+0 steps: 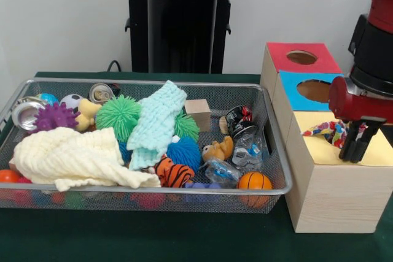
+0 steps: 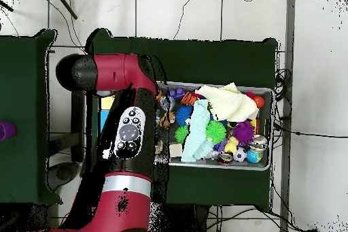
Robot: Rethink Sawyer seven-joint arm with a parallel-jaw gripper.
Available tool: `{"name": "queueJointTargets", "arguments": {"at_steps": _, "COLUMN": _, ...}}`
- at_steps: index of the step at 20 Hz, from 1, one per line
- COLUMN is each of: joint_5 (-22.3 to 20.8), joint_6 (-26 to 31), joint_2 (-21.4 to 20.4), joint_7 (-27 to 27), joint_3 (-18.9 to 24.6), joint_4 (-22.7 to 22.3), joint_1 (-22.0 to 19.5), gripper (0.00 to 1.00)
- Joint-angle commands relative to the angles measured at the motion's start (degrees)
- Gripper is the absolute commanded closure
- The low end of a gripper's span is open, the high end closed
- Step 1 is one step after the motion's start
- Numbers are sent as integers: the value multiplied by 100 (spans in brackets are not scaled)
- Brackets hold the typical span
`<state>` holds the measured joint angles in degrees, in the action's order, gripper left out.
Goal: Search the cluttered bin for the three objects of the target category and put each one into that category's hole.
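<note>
Wire-mesh bin on the green tabletop holds a cream waffle cloth, spiky rubber balls and crushed cans. Right: wooden box, yellow top. Gripper jaws clamp a patterned fabric piece above it.

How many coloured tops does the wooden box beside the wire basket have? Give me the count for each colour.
Red top: 1
Blue top: 1
Yellow top: 1
Total: 3
</note>
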<state>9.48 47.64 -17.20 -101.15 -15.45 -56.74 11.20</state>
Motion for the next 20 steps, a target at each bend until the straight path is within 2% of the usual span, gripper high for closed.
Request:
{"name": "queueJointTargets", "arguments": {"at_steps": 1, "joint_5": 0, "joint_6": -367, "joint_2": 275, "joint_7": -1115, "joint_3": 496, "joint_4": -971, "joint_1": -2, "gripper": 100}}
{"name": "queueJointTargets", "arguments": {"at_steps": 5, "joint_5": 49, "joint_6": -464, "joint_2": 400, "joint_7": -1198, "joint_3": 506, "joint_4": -1013, "joint_1": 30, "gripper": 100}}
{"name": "queueJointTargets", "arguments": {"at_steps": 8, "joint_5": 87, "joint_6": -309, "joint_2": 545, "joint_7": -1303, "joint_3": 496, "joint_4": -974, "joint_1": 58, "gripper": 100}}
{"name": "queueJointTargets", "arguments": {"at_steps": 13, "joint_5": 138, "joint_6": 599, "joint_2": 827, "joint_7": -1500, "joint_3": 357, "joint_4": -698, "joint_1": 135, "gripper": 100}}
{"name": "queueJointTargets", "arguments": {"at_steps": 20, "joint_5": 240, "joint_6": 1461, "joint_2": 603, "joint_7": -1471, "joint_3": 331, "joint_4": -666, "joint_1": 143, "gripper": 100}}
